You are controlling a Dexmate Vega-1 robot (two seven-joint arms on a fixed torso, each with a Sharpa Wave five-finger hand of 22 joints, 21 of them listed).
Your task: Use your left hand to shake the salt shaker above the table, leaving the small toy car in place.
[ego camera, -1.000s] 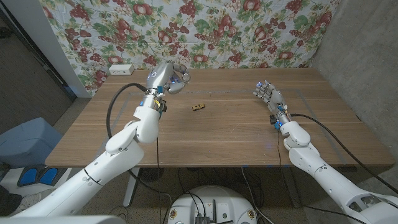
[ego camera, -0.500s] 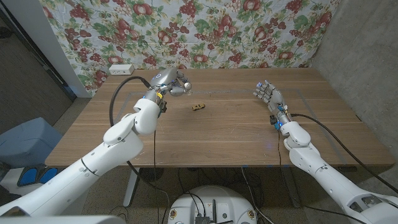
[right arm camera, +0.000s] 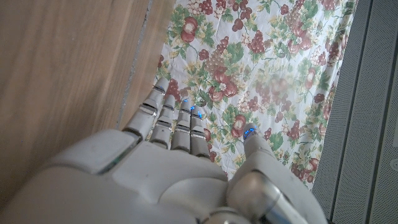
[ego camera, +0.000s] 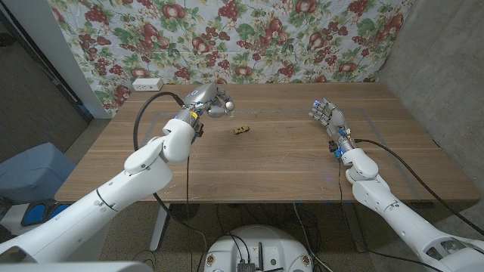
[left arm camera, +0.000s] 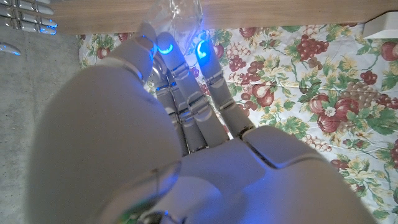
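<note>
My left hand [ego camera: 209,100] is raised over the back left part of the wooden table [ego camera: 265,162], fingers curled around the salt shaker [ego camera: 220,108], which they mostly hide. In the left wrist view its clear glass [left arm camera: 178,11] shows just past my fingertips [left arm camera: 165,45]. The small tan toy car [ego camera: 241,129] sits on the table, a short way to the right of that hand and nearer to me, untouched. My right hand [ego camera: 326,113] stands at the right side of the table with fingers apart and pointing level toward the back, holding nothing; its palm and fingers [right arm camera: 172,118] also fill the right wrist view.
A white power strip [ego camera: 147,83] lies at the table's back left edge, by the fruit-patterned cloth [ego camera: 249,38] hanging behind the table. A grey wall [ego camera: 446,68] stands to the right. A black cable loops off my left forearm [ego camera: 138,125].
My left hand with the shaker has dipped and shifted a little to the right, and the forearm has swung lower. The toy car and my right hand have stayed still.
</note>
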